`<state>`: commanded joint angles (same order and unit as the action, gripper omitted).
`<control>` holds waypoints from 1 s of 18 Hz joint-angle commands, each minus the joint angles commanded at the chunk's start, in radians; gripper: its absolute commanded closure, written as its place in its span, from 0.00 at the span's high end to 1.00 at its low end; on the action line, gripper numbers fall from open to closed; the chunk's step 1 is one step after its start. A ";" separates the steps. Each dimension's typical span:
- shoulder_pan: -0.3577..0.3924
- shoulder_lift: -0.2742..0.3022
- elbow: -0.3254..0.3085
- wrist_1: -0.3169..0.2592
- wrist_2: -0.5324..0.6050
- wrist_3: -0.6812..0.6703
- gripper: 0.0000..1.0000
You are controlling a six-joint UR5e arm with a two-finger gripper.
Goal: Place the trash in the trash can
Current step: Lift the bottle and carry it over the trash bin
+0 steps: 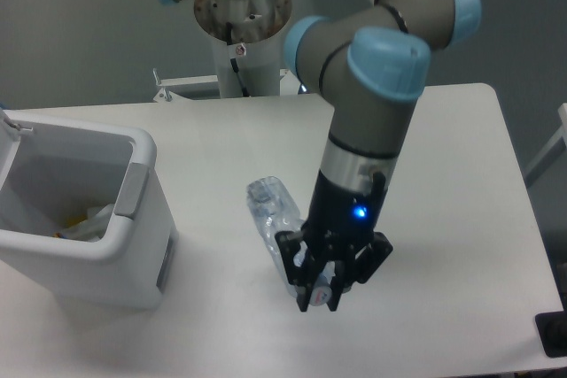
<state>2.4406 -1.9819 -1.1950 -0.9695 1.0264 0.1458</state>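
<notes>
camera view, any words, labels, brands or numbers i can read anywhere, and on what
No text can be read in this view.
bottle: clear plastic, no label legible.
bin: a dark patch on its front wall, too small to read.
gripper: only a blue light on the wrist above it, no marking.
Robot base: a small tag, too small to read.

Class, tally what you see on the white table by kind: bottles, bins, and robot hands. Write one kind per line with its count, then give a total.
Clear plastic bottle: 1
White bin: 1
Robot hand: 1
Total: 3
</notes>
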 joint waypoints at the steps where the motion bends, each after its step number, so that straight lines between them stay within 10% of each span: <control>1: -0.002 0.009 0.000 0.000 -0.021 -0.002 0.00; 18: -0.129 0.134 0.023 0.058 -0.132 -0.114 0.00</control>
<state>2.3118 -1.8484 -1.1720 -0.9112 0.8943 0.0322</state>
